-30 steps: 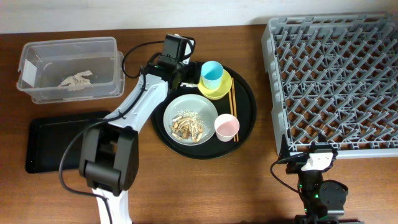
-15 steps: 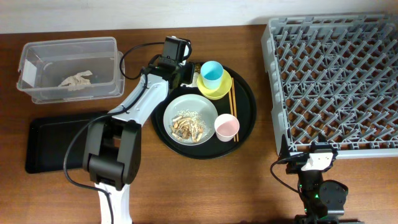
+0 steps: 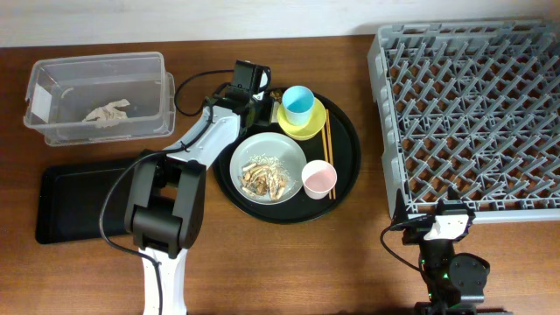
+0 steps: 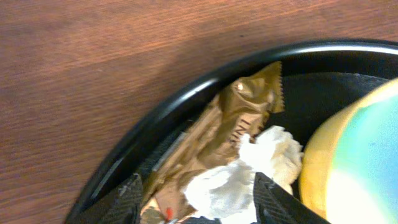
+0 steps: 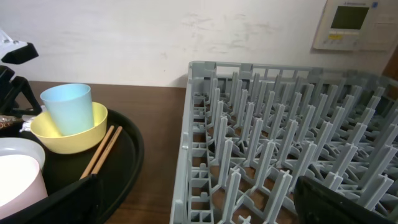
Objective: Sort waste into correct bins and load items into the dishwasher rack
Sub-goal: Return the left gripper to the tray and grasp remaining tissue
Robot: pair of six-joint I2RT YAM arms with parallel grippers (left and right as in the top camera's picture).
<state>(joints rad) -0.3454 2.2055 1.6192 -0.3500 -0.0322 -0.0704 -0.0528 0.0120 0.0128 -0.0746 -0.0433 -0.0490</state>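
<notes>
The left claw is narrowing, half-open, around the crumpled white paper at the round black tray's far-left rim. It is gripping nothing yet, and a grasp looks imminent.

Left arm shows white links (black joints).

We only get a blurry slice of the yellow bowl at the right edge, and the wrapper runs off frame at its near end.
</notes>
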